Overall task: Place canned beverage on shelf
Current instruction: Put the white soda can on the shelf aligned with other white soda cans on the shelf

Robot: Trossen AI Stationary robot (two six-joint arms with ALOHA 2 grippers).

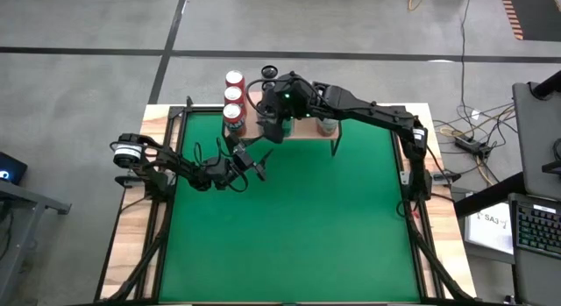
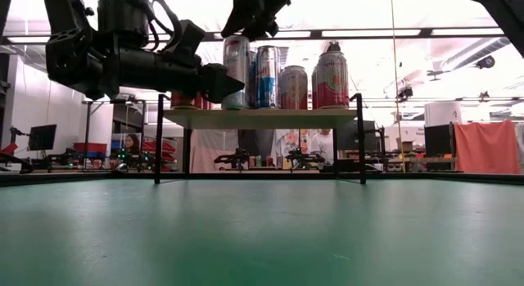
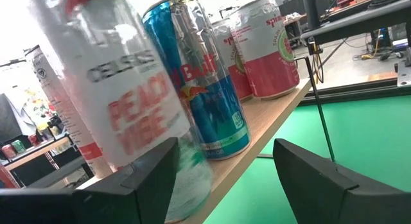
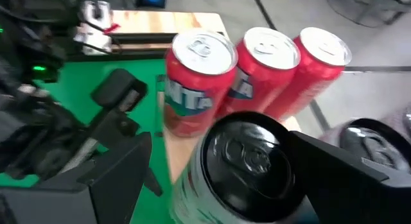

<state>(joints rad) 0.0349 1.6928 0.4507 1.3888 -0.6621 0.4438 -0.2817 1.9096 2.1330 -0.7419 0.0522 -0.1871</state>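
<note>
The right gripper (image 4: 212, 179) hung over the near left end of the shelf (image 1: 302, 131), its fingers spread wide on either side of a white can with a black top (image 4: 247, 156), and as far as the right wrist view showed, the pads stood clear of the can's sides rather than pinching it. That can stood upright on the shelf board directly below the gripper; the low view showed it as the leftmost tall can (image 2: 236, 69) on the wooden top, with the gripper just above it. Beyond the can from the gripper stood three red cans (image 4: 257, 70) in a row, and beside it a blue and silver can (image 3: 199, 83) and two pink and white cans (image 3: 266, 47) farther along the board. The left gripper (image 3: 218, 179) waited lower down, just in front of the shelf's left end over the green worktop (image 1: 289, 227), its fingers spread with nothing between them and aimed at the same white can. By my judgement the step in hand was the approach to a grasp: the can appeared to be between the open fingers, not yet gripped. The next move called for closing the right gripper's fingers on the can, with care so they would not catch the can's rim or knock the red cans close behind it.
</note>
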